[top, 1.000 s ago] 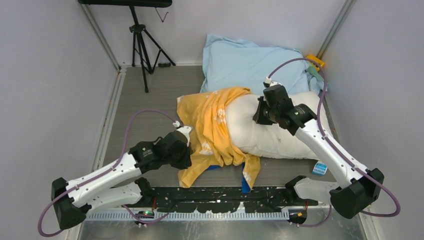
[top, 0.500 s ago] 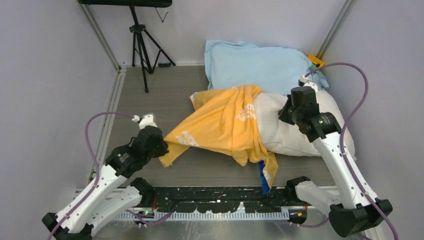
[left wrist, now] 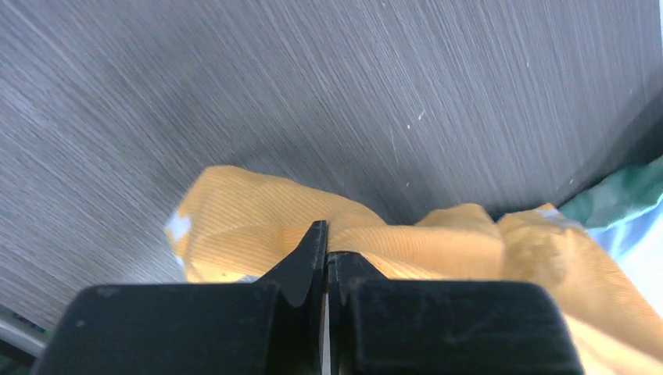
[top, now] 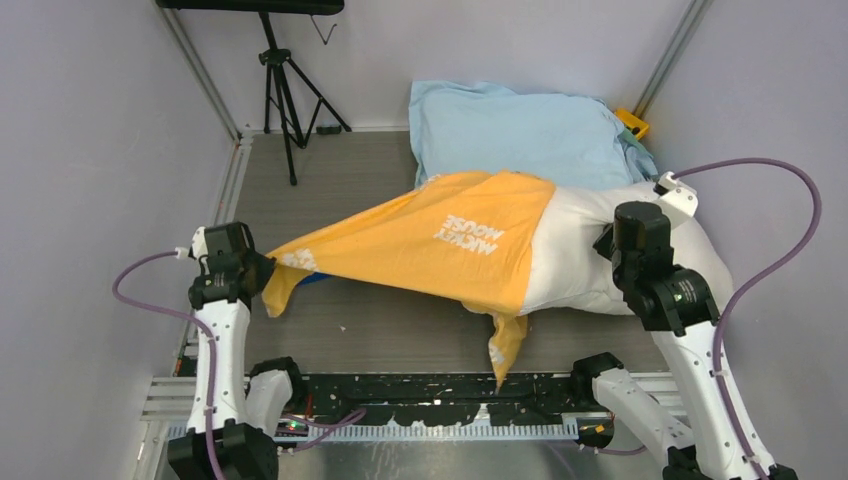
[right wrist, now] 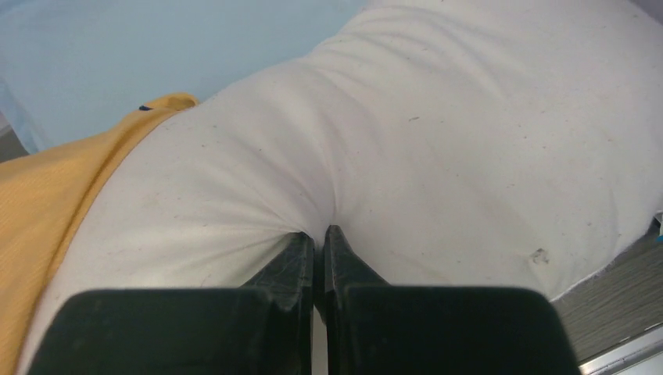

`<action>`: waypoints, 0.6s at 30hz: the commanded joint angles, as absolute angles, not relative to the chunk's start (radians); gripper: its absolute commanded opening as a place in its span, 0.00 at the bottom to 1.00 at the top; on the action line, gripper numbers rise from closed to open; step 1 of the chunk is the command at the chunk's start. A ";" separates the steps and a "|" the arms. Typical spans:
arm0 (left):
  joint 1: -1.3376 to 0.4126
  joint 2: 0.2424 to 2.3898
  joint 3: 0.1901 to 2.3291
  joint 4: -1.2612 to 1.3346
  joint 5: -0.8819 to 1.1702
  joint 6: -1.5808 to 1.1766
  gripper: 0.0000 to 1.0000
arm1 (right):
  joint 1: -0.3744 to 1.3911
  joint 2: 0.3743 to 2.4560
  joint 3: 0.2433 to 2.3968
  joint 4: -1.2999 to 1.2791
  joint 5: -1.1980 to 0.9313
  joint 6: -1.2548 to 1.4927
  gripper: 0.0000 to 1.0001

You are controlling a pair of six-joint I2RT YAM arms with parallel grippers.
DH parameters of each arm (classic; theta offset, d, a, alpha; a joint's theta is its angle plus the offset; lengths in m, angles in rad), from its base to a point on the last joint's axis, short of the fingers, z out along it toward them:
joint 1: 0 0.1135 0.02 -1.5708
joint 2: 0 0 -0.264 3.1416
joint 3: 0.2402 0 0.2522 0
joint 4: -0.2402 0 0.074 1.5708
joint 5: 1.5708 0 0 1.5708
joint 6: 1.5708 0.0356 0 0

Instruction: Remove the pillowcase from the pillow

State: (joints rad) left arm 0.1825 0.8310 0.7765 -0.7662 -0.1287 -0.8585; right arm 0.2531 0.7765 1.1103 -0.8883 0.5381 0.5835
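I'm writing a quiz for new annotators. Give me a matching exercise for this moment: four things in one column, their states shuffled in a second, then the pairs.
Things:
1. pillowcase
2. pillow
3. left gripper
4. right gripper

States:
A. shut on white fabric
B. orange, stretched out toward the left arm
C. one end bare, the other covered
D. shut on orange fabric

Pairs: 1-B, 2-C, 3-D, 4-A

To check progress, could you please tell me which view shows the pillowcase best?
Top external: the whole pillowcase stretches from the left gripper to the pillow. Left wrist shows only a pinched corner; right wrist only an orange edge.
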 commanded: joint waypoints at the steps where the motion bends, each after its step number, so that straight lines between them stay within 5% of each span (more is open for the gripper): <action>1: 0.264 0.849 0.814 -0.738 -0.109 -0.945 0.00 | 0.233 0.693 1.131 -0.753 0.805 0.652 0.00; 7: 0.273 0.802 0.757 -0.590 0.015 -0.904 0.04 | 0.233 0.640 1.073 -0.647 0.672 0.612 0.00; 11: 0.243 0.829 0.757 -0.528 0.267 -0.841 0.51 | 0.233 0.698 1.059 -0.611 0.442 0.617 0.00; 18: -0.151 0.773 0.834 -0.563 0.231 -0.723 0.75 | 0.234 0.852 1.063 -0.581 0.135 0.657 0.00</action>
